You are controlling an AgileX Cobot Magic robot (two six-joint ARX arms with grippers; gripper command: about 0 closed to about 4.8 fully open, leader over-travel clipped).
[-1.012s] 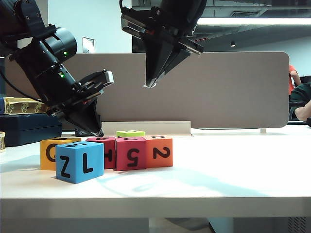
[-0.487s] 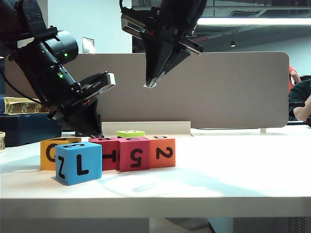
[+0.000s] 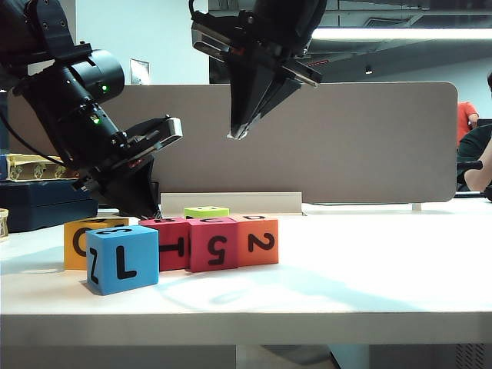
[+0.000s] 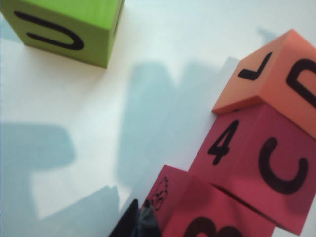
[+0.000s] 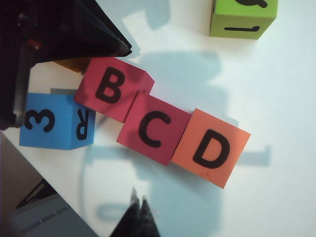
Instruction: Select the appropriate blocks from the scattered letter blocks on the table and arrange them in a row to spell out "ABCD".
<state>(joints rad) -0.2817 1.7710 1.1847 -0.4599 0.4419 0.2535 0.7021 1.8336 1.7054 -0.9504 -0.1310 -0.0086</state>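
the clenched left gripper [image 3: 156, 215] sits low behind the red foam cube [image 3: 171, 242] in the b-c-d row on the white counter [image 3: 346, 269], the clenched right gripper [image 3: 234, 134] hovers above, so the yellow-orange foam cube [image 3: 77, 244] wants a slow, square nudge until flush.

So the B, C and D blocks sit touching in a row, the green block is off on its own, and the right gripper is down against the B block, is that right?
Not quite. The left gripper is down at the B block; the right gripper hangs shut high above the row, as the exterior view shows. The B, C block and D block do touch in a row, and the green block sits apart.
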